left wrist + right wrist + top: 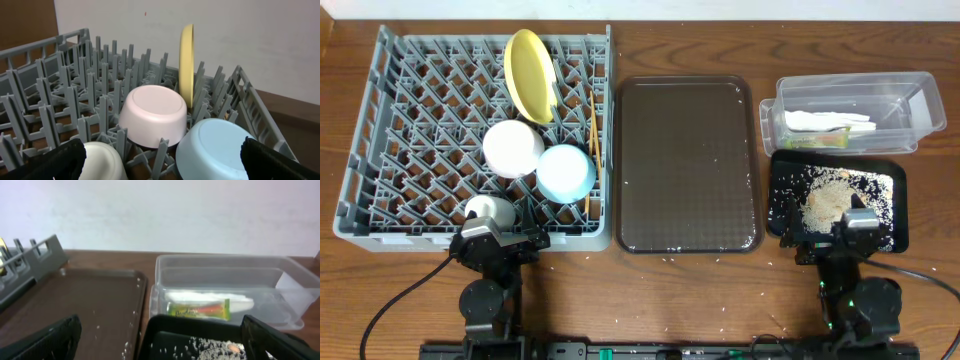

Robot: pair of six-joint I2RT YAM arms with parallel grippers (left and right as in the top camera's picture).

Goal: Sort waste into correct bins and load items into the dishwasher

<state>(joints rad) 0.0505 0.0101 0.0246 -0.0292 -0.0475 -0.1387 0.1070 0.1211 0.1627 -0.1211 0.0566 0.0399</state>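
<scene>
Nearest you, the left pincer (162,161) hangs released at the rack's (400,120) near edge, its jaws spread wide with nothing between them. The cup (488,209) sits just beyond and below it, left of centre in the wrist view. The white bowl (152,115) and the blue bowl (212,147) stand a row farther in, both mouth down among the pegs, likely so they drain. The plate (186,60) stands on edge at the far side, propped by the pegs. The chopsticks (592,125) lie along the rack's right wall.

On the right, your other pincer (160,336) is released too and holds nothing, poised at the near rim of the black tray (890,225). That tray carries the rice (825,200) and the beige lump just ahead of the jaws. Beyond it, the tub (910,100) holds the napkins (825,122) and the wrapper (200,309), dry waste apparently kept apart from food. Between rack and bins, the brown tray (685,165) bears only stray grains, well left of the right pincer. Sorting and loading look all but done.
</scene>
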